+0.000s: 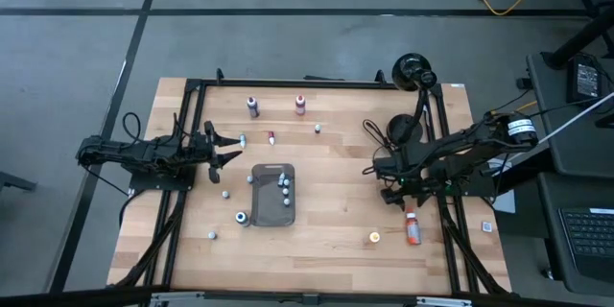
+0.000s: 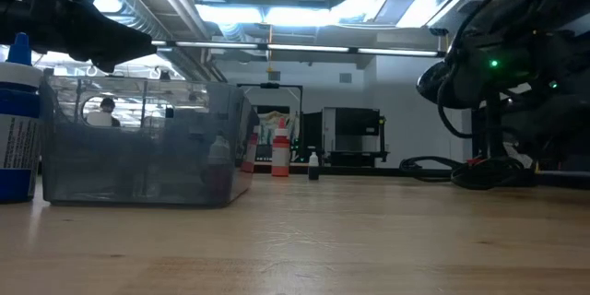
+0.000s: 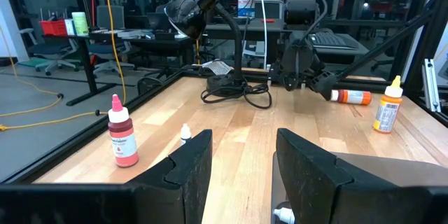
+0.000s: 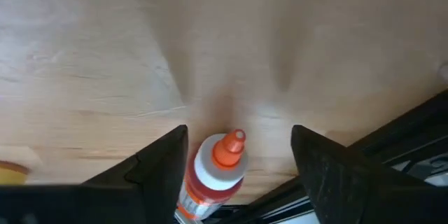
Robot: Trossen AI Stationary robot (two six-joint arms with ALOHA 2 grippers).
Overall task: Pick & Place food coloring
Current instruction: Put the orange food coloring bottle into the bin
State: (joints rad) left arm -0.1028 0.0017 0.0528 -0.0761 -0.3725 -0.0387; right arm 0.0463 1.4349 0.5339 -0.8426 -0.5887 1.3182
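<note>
Left gripper [image 1: 233, 149]: fingers spread, empty, left of the tray [image 1: 272, 213].
Table [image 1: 326, 240]: pale wood planks, black frame, small bottles scattered.
Right gripper [image 4: 238, 155]: fingers spread astride the lying orange-capped bottle [image 4: 213, 171], near the table's right edge.
Room: grey floor, desks beyond.

The whole wooden table [image 1: 326, 240] is seen from straight overhead in the high view, both arms included. In the low view it is looked across level from its surface, with the clear tray [image 2: 138, 143] close by and the room behind. The left wrist view is aimed across the table toward the desk lamp [image 3: 203, 7] and the opposite arm. The right wrist view is pointed steeply down, very near an orange-capped bottle [image 4: 213, 171], which is shared with the high view.
</note>
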